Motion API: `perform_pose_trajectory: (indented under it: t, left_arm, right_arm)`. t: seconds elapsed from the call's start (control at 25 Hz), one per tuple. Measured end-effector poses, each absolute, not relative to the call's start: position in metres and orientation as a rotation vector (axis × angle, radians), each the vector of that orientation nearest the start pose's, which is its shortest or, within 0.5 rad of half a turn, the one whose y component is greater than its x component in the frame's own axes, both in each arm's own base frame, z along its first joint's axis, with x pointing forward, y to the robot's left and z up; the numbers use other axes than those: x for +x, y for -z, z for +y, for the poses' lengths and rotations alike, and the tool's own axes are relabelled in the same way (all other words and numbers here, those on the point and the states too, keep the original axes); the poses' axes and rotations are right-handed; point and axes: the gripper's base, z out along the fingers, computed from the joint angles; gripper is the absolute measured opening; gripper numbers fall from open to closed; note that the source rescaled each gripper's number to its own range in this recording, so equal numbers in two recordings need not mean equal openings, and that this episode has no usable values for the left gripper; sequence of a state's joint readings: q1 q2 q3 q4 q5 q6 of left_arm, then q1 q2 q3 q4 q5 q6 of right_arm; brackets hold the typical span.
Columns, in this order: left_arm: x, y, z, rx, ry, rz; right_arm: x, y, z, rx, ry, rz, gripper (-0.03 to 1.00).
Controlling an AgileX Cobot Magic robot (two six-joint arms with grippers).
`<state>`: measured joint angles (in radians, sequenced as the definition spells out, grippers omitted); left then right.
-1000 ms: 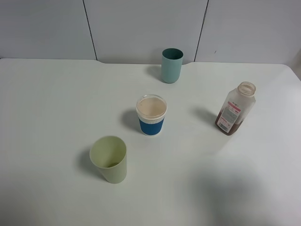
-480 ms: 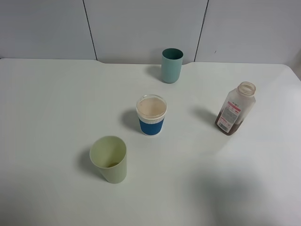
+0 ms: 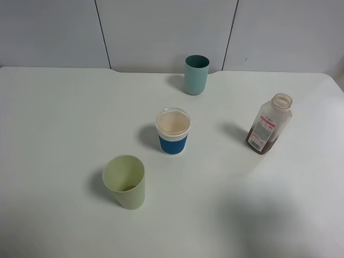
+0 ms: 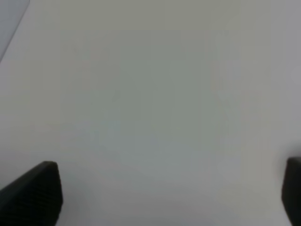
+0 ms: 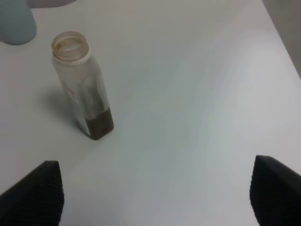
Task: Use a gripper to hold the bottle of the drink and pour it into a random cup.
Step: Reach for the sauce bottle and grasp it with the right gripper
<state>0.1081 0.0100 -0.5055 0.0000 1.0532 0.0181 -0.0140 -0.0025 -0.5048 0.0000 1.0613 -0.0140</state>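
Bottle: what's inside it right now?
Brown liquid fills only the bottom of the bottle; above it the clear walls show nothing. The neck is capless. In the high view the label hides part of the level.

Cup cropped at the edge; bottle label illegible.

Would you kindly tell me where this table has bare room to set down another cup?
The widest bare patch is the left of the table, beyond the pale green cup and blue-sleeved cup. Another lies at the near edge, between the pale green cup and the bottle. Tightest is the middle, among blue-sleeved cup, teal cup and bottle.
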Motion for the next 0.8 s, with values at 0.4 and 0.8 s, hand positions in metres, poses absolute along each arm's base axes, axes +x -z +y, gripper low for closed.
perform_pose_trajectory:
  t: [0.4, 0.8]
  left_arm:
    - [-0.004, -0.279, 0.000, -0.092, -0.079, 2.040]
    - [-0.004, -0.279, 0.000, -0.092, -0.079, 2.040]
  right_arm:
    - [0.011, -0.293, 0.007, 0.008, -0.091, 2.110, 0.67]
    - [0.054, -0.309, 0.008, 0.020, -0.133, 2.294, 0.67]
